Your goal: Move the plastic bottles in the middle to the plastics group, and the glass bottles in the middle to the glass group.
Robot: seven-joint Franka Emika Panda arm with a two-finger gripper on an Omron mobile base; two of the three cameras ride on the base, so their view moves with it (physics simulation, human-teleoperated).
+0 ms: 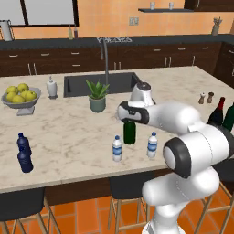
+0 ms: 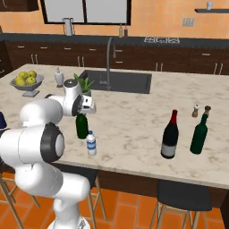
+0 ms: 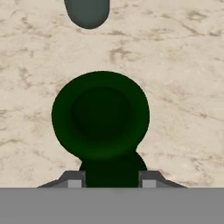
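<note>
My end effector (image 3: 112,178) clamped on the neck of the dark green glass bottle (image 1: 130,132), slim, unlabelled, upright mid-counter (image 1: 68,132), two clear blue-capped plastic bottles (image 1: 117,148) just beside it

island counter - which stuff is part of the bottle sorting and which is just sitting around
Job: green wine bottle with the gripper shut on its neck; two clear water bottles; navy bottles; wine bottles.

Lying about: lemon bowl, potted plant, shakers, sink.
</note>
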